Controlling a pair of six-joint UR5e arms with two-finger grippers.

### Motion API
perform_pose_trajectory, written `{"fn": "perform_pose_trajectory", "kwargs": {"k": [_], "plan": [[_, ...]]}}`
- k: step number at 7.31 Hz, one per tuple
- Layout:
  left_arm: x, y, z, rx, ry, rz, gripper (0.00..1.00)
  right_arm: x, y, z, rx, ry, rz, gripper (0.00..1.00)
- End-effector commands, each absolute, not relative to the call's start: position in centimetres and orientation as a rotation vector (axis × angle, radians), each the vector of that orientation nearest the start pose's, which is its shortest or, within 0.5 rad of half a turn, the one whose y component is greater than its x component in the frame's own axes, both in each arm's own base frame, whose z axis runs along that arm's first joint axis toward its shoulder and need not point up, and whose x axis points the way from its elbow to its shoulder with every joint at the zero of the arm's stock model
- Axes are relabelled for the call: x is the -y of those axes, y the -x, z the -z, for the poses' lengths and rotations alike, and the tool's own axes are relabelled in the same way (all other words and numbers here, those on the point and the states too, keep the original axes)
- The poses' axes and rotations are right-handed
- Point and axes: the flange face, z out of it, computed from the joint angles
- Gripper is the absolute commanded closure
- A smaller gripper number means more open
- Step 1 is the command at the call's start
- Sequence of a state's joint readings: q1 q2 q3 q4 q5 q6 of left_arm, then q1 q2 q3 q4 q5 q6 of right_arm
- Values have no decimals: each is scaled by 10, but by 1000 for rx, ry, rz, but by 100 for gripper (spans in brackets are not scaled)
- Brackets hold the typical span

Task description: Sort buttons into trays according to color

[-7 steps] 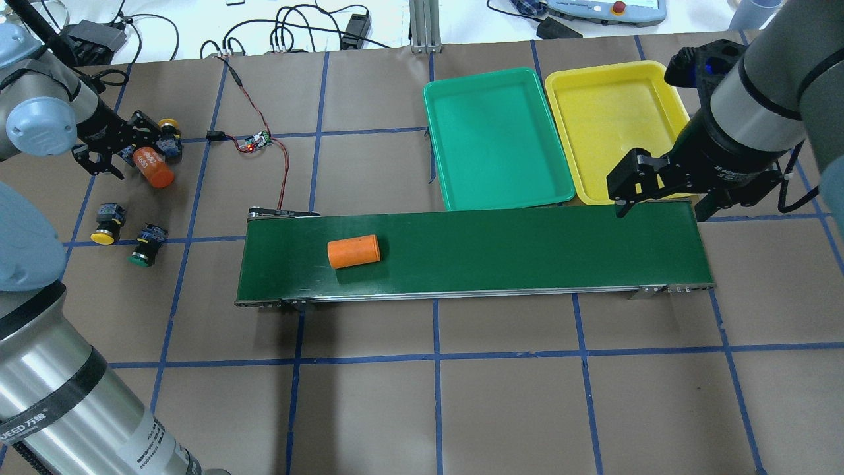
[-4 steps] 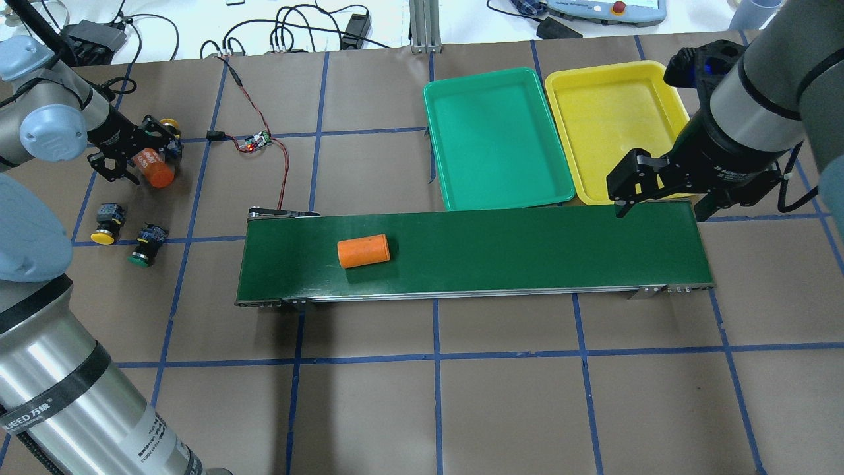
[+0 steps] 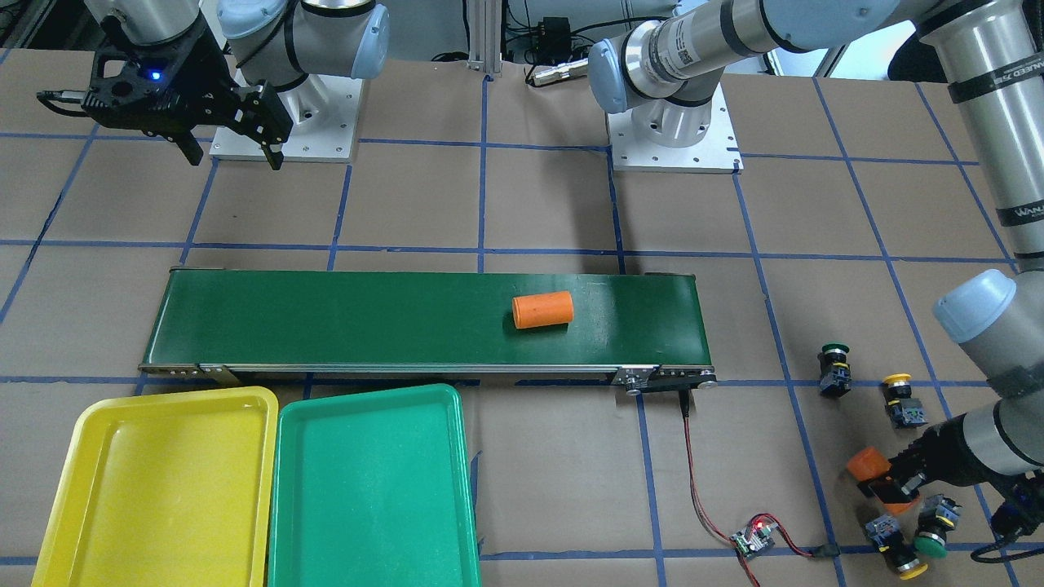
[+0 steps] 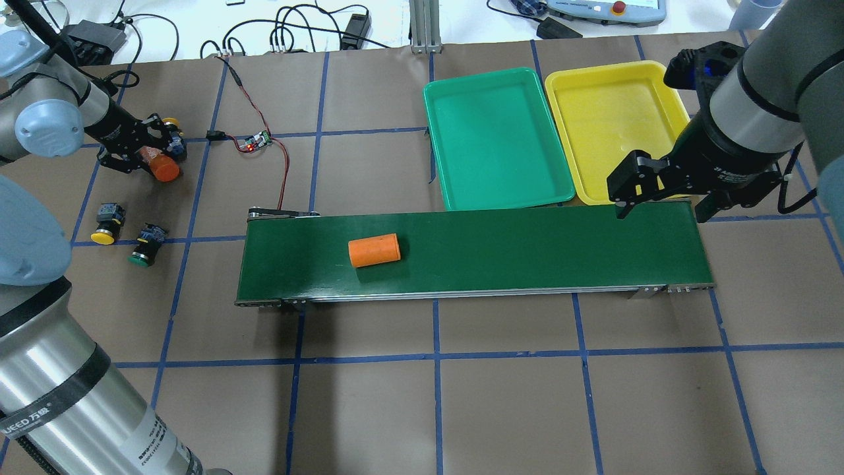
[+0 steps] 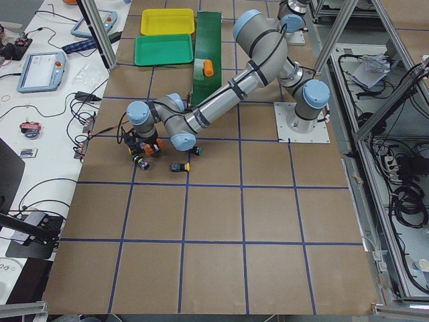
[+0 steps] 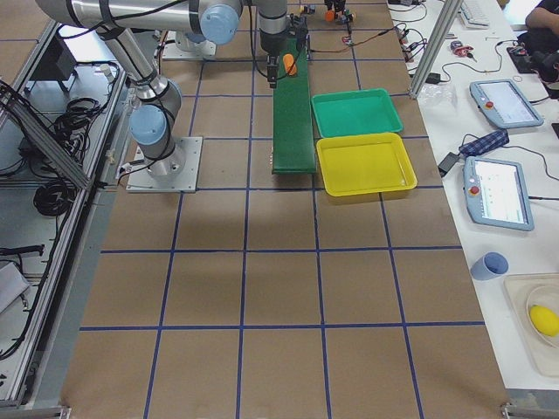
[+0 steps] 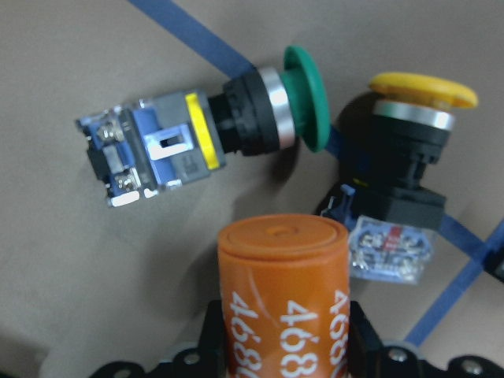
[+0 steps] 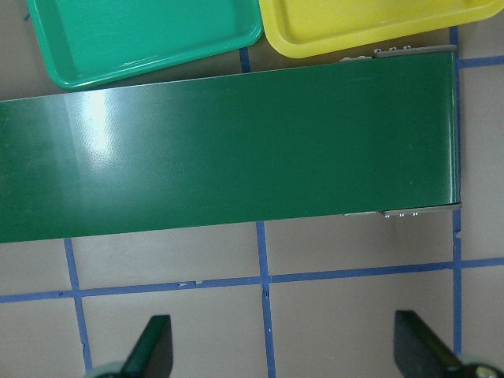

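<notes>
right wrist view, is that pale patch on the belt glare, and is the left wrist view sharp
Right wrist view: yes, soft glare on the belt, left of middle; the fingertips at the bottom are out of focus. Left wrist view: slightly soft, the green button and yellow button fuzzy-edged, yet the cylinder reads 4680.

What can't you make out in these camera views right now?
Green button by the left gripper: cap hidden in the overhead view by the gripper.
Orange cylinder it holds: lower end and gripping fingers cut off by the left wrist view's bottom edge.
Cylinder on the belt: any marking too small to read in every view.
</notes>
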State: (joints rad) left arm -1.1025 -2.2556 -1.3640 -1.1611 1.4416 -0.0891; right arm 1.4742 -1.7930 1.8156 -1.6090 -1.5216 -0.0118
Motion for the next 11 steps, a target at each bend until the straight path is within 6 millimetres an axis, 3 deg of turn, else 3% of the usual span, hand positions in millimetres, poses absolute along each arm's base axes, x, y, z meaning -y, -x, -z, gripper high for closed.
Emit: {"fn": "perform_pose_trajectory", "kwargs": {"k": [1,2,3,4,6,7,10,11], "plan": [[648,-160,-240,-3234,604,-151,100,412,-99,-469,-3087,-135,26,0],[622,-141,-256,-3288,264,-128,100,411,-98,-469,-3098,-121,25,0],[598,-106,-260,-3314,-95,-132,100,411,-99,-471,-3094,-132,30,0],[581,-73,-281,-3291,-267,-100,100,411,-99,-470,-3089,-132,28,0],[562,9,-316,-3175,-821,-9,100,412,-102,-471,-3074,-152,23,0],[552,42,-324,-3104,-1033,7,100,412,-102,-471,-3073,-169,23,0],[511,118,-316,-2727,-1781,55,100,410,-110,-477,-3064,-150,6,0],[493,135,-300,-2542,-1983,-2,100,407,-110,-477,-3071,-158,-14,0]]}}
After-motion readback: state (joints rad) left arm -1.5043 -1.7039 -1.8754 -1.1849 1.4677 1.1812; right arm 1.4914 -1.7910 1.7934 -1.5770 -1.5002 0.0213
